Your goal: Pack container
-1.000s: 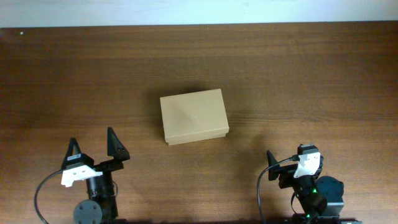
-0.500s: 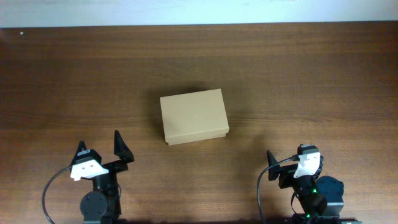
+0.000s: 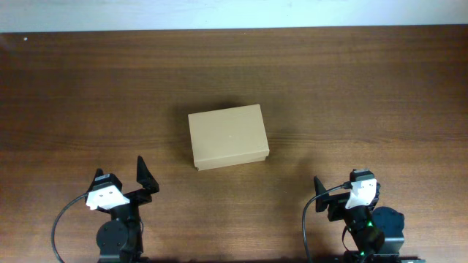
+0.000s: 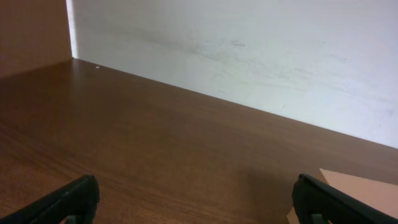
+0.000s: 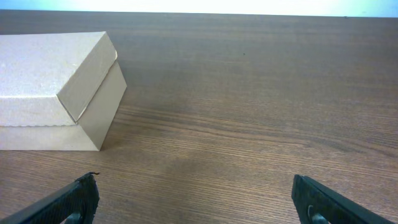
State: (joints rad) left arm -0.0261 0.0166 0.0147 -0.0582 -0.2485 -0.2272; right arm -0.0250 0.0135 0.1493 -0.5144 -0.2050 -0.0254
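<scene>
Your right end effector [image 5: 194,190], wide, sees the closed cardboard box [image 5: 53,81] ahead-left. Your left end effector [image 4: 194,194], also wide, catches only its cropped corner.

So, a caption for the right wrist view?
Closed rectangular tan cardboard box on brown wooden table; right pincer open.

The left pincer [image 4: 196,202] stands spread wide, its two black fingertips [image 4: 71,198] poking in at the bottom corners with bare brown bench [image 4: 155,143] between them. A tan corner of the container [image 4: 367,186] shows at the lower right edge, beyond the right-hand fingertip. A scuffed white wall [image 4: 249,56] rises behind the bench, with a brown panel [image 4: 31,31] at top left.
</scene>
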